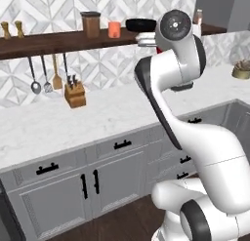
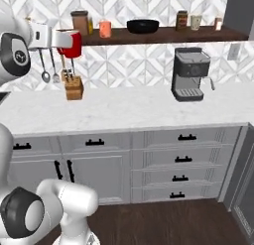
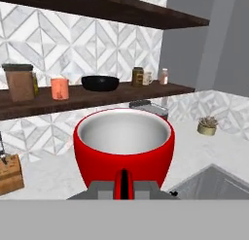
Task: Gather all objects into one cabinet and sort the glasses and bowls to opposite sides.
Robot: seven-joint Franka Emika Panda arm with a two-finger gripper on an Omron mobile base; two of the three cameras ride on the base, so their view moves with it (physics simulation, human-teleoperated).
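Observation:
My gripper is shut on the handle of a red mug with a white inside, held upright in the air just below the wooden shelf. In the right base view the mug hangs at the shelf's left part, with the gripper to its left. On the shelf stand a salmon-orange glass and, to its right, a black bowl. A plain grey cabinet side rises at the shelf's right end; its door is out of view.
A brown canister stands left of the glass; jars and a white mug stand further right. On the counter are a knife block and a coffee machine. A sink and a small plant pot lie to the right.

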